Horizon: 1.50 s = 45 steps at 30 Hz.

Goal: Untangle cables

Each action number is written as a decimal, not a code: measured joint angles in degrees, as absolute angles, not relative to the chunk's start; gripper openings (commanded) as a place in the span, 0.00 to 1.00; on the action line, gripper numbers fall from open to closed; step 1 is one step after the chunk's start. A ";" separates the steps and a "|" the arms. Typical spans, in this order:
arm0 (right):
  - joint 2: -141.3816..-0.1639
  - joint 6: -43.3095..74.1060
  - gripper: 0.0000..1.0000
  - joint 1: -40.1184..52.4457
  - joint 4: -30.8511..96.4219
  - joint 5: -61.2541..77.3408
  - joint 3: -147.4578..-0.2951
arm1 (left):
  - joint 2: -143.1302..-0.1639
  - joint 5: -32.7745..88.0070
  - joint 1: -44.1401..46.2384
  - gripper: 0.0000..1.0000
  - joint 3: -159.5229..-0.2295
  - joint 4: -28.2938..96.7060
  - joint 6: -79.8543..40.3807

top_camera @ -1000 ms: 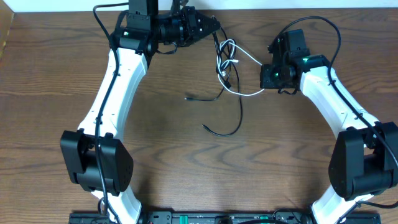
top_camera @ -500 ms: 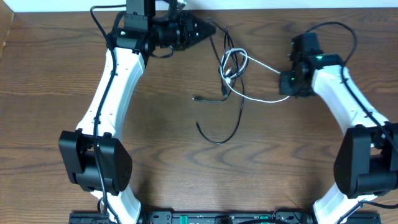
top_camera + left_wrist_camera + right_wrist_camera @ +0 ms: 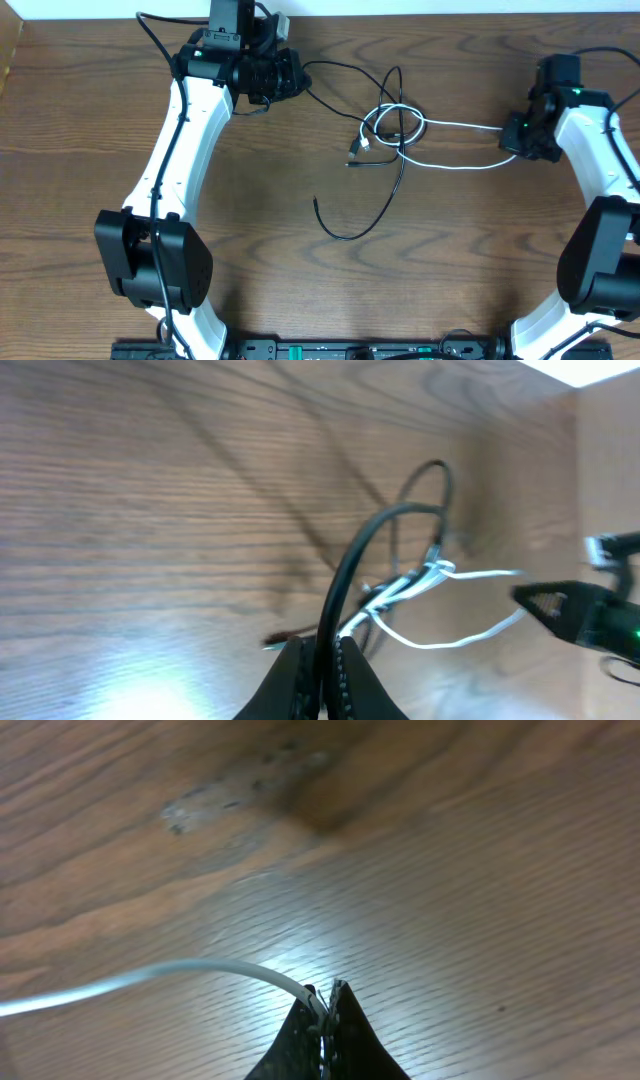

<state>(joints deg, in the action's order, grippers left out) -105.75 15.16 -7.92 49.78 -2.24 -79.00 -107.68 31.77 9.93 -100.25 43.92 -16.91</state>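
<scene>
Both tools are gripping cord: my left tool (image 3: 322,660) has its fingers pinched narrow on the black cable (image 3: 345,570), and my right tool (image 3: 325,998) is closed just as tight on the white cable (image 3: 200,965). Between them, out on the table (image 3: 250,220), the two cords cross in a knot (image 3: 395,125) of small loops. The white one runs from it in two strands toward my right side. The black one trails from it in a long loose curve toward my base, its free end lying bare. My judgement is that pulling straight apart would only cinch the knot, so I would ease the tension, lift one side and work a free end back through the loops. My left arm (image 3: 185,150) reaches far forward and bends inward at the wrist; my right arm (image 3: 590,175) stretches well out to the right, wrist turned toward the middle
</scene>
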 measured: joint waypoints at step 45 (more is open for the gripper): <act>-105.75 1.26 0.48 -21.28 49.74 20.16 -79.22 | -107.68 12.97 3.22 0.34 -100.25 54.22 -11.49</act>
